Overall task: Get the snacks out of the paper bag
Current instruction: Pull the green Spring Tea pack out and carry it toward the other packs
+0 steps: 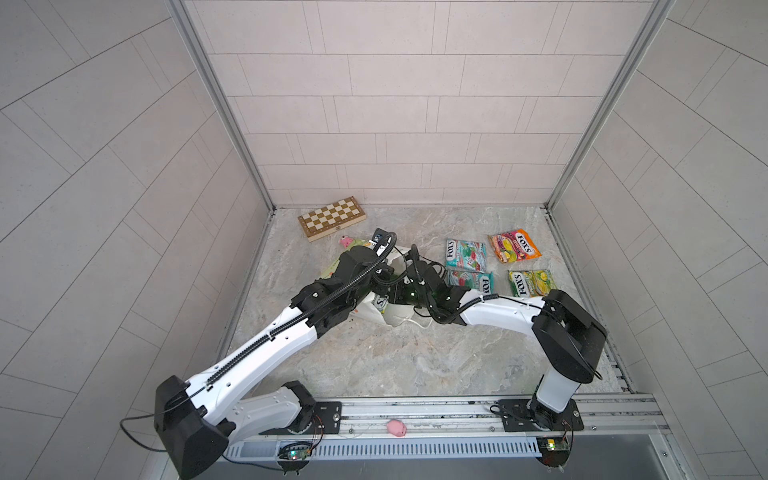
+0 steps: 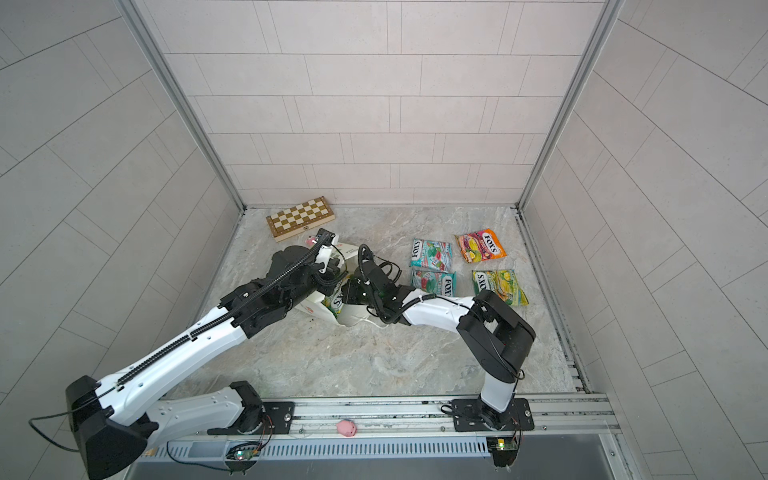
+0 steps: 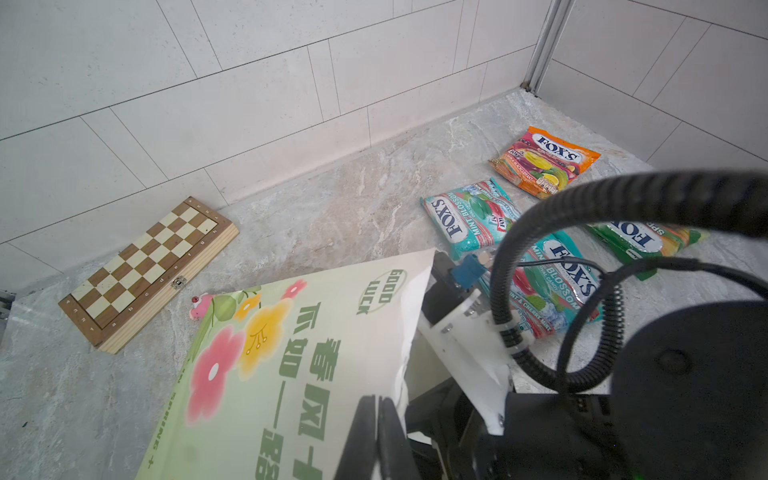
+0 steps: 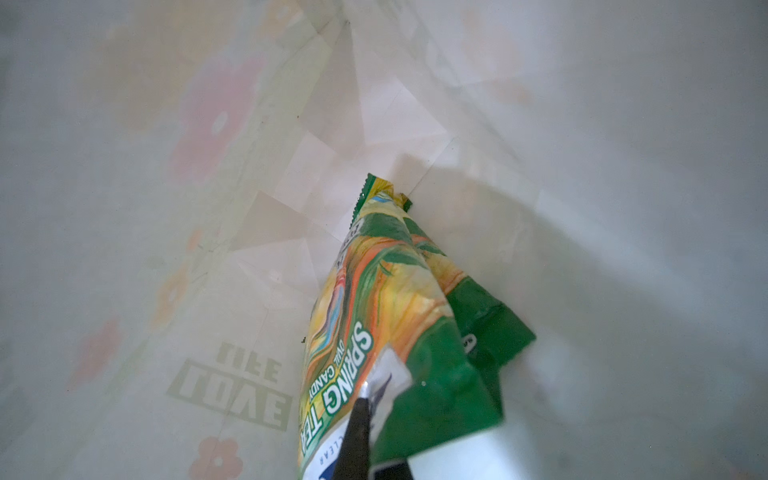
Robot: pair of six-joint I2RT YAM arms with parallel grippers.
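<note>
"GOOD LUCK" and large Chinese characters are printed in green on the paper bag (image 3: 291, 374); "LOVE LIFE" is seen faintly, reversed, through its wall from inside. "FOX'S" is read on the orange packet (image 3: 544, 160), "FOX'S MINT BLOSSOM" on the teal packet (image 3: 469, 216) and the second teal packet (image 3: 561, 286), "SPRING TEA OVAL CANDY" on the green-yellow packet (image 4: 374, 324). Letters a to h are marked along the chessboard (image 3: 145, 274) edge.

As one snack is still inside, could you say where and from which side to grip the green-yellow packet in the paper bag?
I'd grip the green-yellow packet by its thin end nearest the mouth, coming in through the paper bag opening: it lies lengthwise, far end deep inside. The right gripper pinches there.
</note>
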